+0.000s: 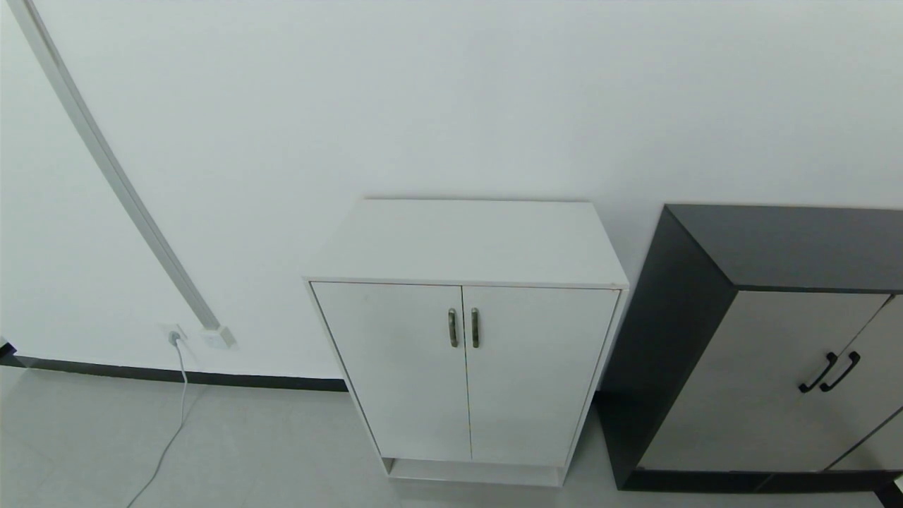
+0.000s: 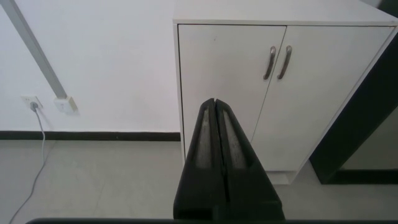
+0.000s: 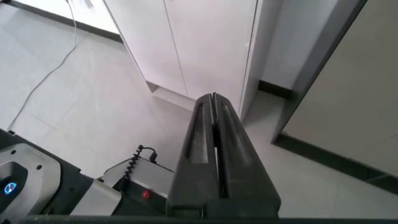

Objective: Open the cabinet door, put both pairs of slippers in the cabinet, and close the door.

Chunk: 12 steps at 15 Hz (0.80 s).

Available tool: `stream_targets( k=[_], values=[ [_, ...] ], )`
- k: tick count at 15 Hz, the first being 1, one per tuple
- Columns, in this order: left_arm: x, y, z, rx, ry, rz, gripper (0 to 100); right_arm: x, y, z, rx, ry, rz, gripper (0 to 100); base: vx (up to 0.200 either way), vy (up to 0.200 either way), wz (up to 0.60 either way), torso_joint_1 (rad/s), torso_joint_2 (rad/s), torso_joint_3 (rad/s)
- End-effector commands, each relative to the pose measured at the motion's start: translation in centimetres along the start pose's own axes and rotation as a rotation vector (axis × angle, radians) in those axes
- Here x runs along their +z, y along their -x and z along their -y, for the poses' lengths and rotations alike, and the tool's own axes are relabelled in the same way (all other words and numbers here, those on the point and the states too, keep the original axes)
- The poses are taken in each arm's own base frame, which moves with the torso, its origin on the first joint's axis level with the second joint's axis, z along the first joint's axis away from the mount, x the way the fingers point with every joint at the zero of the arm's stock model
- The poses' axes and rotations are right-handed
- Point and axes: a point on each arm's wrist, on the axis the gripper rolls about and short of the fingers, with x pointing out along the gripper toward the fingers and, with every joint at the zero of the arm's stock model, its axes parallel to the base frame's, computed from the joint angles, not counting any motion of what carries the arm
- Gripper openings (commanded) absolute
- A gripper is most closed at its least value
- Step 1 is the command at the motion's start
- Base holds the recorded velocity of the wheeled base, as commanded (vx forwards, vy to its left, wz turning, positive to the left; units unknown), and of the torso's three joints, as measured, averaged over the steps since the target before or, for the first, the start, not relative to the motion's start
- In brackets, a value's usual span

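Cabinet: white, lower centre of the head view, both doors shut.
Left gripper: fingers pressed together, facing the doors, not touching.
Right gripper: pressed together, over floor, clear of the cabinet.

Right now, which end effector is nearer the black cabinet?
Right, likely. The right end effector hangs close by the black cabinet; the left end effector faces the white cabinet, with the black cabinet beyond it.
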Motion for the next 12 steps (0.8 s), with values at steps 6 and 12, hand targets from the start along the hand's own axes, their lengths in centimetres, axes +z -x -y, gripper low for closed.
stream_targets(
  k=[6, 12],
  values=[
    [0.0, 0.0, 0.0, 0.0, -0.001, -0.001, 0, -0.2, 0.4, -0.1, -0.499, -0.08, 0.042, 0, 0.0, 0.0, 0.0, 0.0, 0.0, 0.0],
    [0.0, 0.0, 0.0, 0.0, -0.001, -0.001, 0, -0.7, 1.3, -0.7, -0.529, -0.094, 0.203, 0, 0.0, 0.0, 0.0, 0.0, 0.0, 0.0]
  ],
)
